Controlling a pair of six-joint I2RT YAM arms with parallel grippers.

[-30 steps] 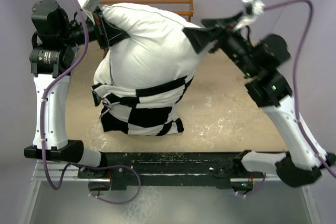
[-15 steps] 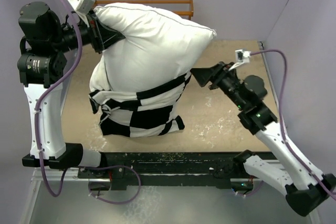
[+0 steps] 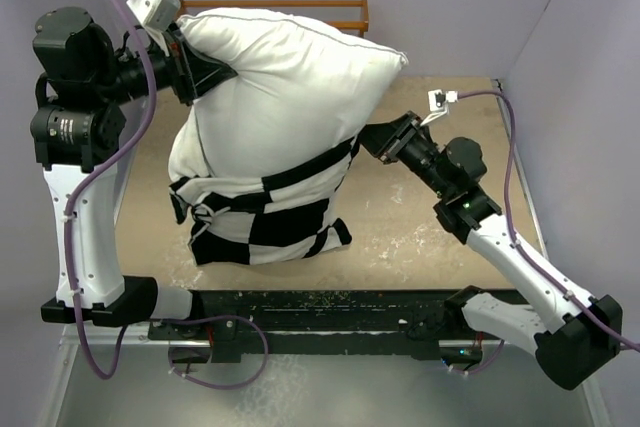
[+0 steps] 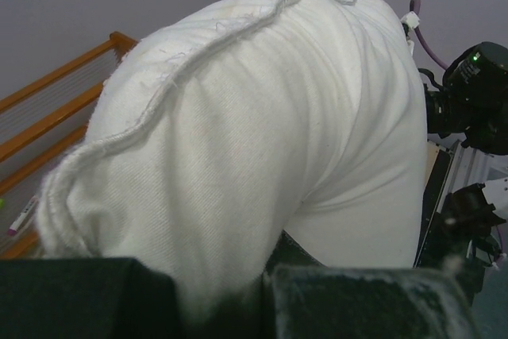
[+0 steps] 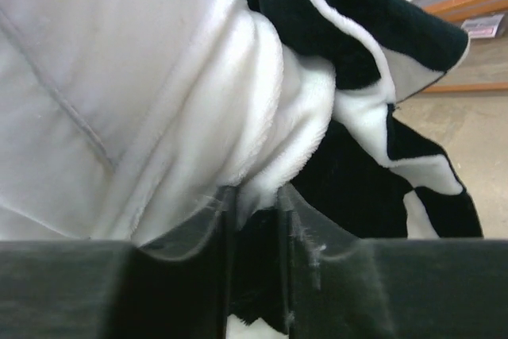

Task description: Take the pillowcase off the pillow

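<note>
Bunching low on white pillow (image 3: 290, 77), checkered pillowcase (image 3: 270, 222) being pinched by right hand (image 3: 364, 139); left hand (image 3: 207, 69) pinches pillow's corner.

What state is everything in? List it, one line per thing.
pillow: upper part bare, top corner held up, lower part in the pillowcase.
pillowcase: bunched around the pillow's lower part, rim being pinched.
left hand: shut on the pillow's corner.
right hand: closing on the pillowcase rim.

White pillow (image 3: 285, 77) half inside checkered pillowcase (image 3: 265, 217).
The pillow is stood upright; the pillowcase is bunched around its base.
</note>
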